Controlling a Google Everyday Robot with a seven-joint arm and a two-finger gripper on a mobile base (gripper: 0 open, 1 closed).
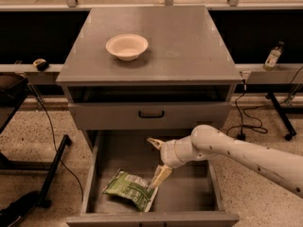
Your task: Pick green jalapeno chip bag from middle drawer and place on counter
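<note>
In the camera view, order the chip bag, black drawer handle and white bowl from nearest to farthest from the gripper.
The gripper is open inside the middle drawer.
1. chip bag, at its lower left.
2. black handle, on the drawer front above.
3. white bowl, on the counter.

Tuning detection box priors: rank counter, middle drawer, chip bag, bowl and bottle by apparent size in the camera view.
1. counter
2. middle drawer
3. green jalapeno chip bag
4. bowl
5. bottle
The tool, open, hovers in the drawer at the bag's right edge.
</note>
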